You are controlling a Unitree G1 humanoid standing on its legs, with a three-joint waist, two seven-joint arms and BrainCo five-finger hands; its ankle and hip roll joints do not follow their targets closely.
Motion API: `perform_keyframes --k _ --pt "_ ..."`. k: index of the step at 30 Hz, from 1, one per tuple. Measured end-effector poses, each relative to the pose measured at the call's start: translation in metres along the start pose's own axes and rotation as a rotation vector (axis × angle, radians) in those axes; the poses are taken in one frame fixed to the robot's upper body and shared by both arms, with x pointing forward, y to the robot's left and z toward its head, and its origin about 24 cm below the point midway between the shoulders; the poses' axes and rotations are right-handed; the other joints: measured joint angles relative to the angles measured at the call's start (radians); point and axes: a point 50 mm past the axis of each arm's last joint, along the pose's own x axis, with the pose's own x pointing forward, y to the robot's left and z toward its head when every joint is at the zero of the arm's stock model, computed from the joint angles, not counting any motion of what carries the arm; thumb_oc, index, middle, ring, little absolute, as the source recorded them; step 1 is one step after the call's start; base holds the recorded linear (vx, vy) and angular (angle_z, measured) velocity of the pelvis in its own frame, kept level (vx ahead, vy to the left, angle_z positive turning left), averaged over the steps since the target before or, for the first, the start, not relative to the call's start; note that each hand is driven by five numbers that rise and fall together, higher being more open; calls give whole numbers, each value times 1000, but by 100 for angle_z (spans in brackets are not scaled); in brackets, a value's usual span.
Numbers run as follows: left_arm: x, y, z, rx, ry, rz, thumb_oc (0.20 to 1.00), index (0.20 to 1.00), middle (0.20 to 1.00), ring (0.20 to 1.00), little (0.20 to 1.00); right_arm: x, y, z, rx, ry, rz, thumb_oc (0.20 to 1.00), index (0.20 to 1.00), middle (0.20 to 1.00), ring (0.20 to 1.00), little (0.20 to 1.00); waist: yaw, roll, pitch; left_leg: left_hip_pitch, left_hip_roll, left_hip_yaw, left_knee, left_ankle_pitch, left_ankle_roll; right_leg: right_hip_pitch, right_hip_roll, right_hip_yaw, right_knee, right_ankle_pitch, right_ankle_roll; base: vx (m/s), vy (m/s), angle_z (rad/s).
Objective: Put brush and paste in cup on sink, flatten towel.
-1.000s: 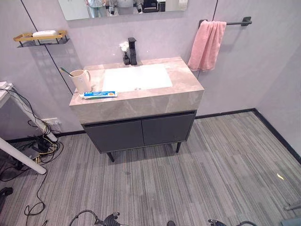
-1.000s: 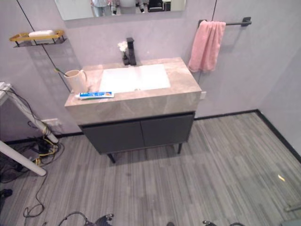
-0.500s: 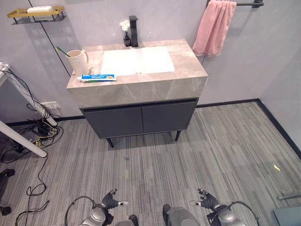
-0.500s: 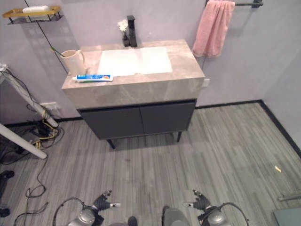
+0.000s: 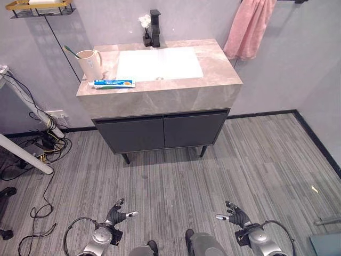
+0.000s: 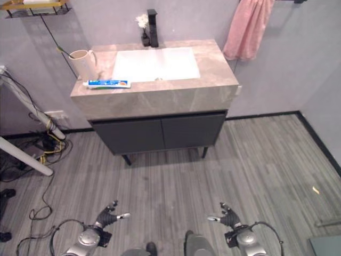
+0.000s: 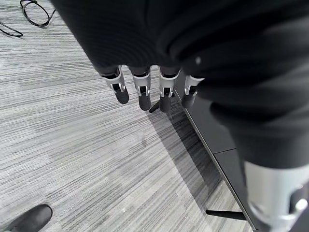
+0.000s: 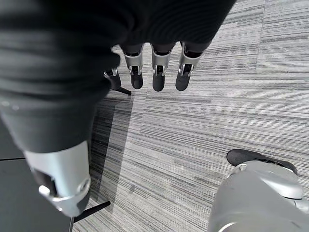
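1. Two hands are hanging low over the floor, well short of the sink: the left hand and the right hand are both showing relaxed, nearly straight fingers and are holding nothing.
2. The cabinet is standing between the hands and the work, carrying the stone sink top.
3. The paste is lying flat near the sink top's front left corner, parallel to the front edge. It is looking light and soft-walled, probably slippery, so a pinch across its middle is likely the safest hold; squeezing hard could burst it.
4. The cup is standing upright just behind the paste, by the left edge, handle facing the basin. It is probably rigid and may tip if knocked.
5. The brush is already leaning in the cup, its end poking out over the left rim; thin and light.
6. The towel is hanging bunched against the wall beyond the back right corner. Soft and limp, it is best taken by its lower hem and spread.
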Motion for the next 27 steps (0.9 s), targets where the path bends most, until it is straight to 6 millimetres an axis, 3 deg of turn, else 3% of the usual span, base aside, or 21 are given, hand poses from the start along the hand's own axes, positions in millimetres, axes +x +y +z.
perform_keyframes --k 9,16,17,18,19,22,25,26,27 --pt "0 -4 -1 28 5 -15 1000 1000 1000 1000 1000 0 -5 -2 -6 14 -12 1000 1000 1000 1000 1000 -1 20 -3 6 -50 9 -27 -3 39 2 -47 11 -12 4 27 69 141 1" --pt "-3 -8 -7 82 19 -51 1000 1000 1000 1000 1000 0 -4 -1 41 4 -17 1000 1000 1000 1000 1000 -6 23 8 71 -89 26 -89 -7 78 -77 -58 52 188 25 43 73 98 -8" --pt "-6 -12 -13 96 35 -72 1000 1000 1000 1000 1000 -2 -2 -3 45 6 -11 1000 1000 1000 1000 1000 -15 27 11 92 -91 17 -116 -10 104 -109 -51 52 241 23 57 222 -5 -28" --pt "-12 -15 -27 94 86 -84 1000 1000 1000 1000 1000 -1 3 7 52 -43 6 1000 1000 1000 1000 1000 -25 37 20 105 -81 25 -151 -3 104 -137 -32 46 156 8 72 206 -93 -28" --pt "-12 -14 -28 97 91 -88 1000 1000 1000 1000 1000 -1 4 10 56 -60 11 1000 1000 1000 1000 1000 -32 34 23 105 -81 25 -162 2 96 -148 -31 37 88 14 83 183 -82 -17" --pt "-8 -13 -25 97 97 -83 1000 1000 1000 1000 1000 -1 4 9 69 -55 7 1000 1000 1000 1000 1000 -38 16 31 107 -81 18 -177 12 83 -155 -29 40 -166 92 116 105 -68 14" --pt "-9 -12 -27 92 102 -78 1000 1000 1000 1000 1000 -1 8 6 80 -43 12 1000 1000 1000 1000 1000 -42 -14 18 148 -78 -10 -216 12 53 -153 -54 21 -320 207 113 272 -217 31" --pt "-8 -16 -25 77 104 -75 1000 1000 1000 1000 1000 0 9 9 80 -57 13 1000 1000 1000 1000 1000 -45 -11 13 166 -58 -27 -232 -11 26 -137 -78 -81 -392 241 107 238 -156 31" --pt "-7 -18 -25 76 103 -81 1000 1000 1000 1000 1000 -1 9 10 80 -63 17 1000 1000 1000 1000 1000 -48 -5 11 177 -48 -39 -234 -18 15 -114 -75 -75 -409 254 101 337 -225 43"
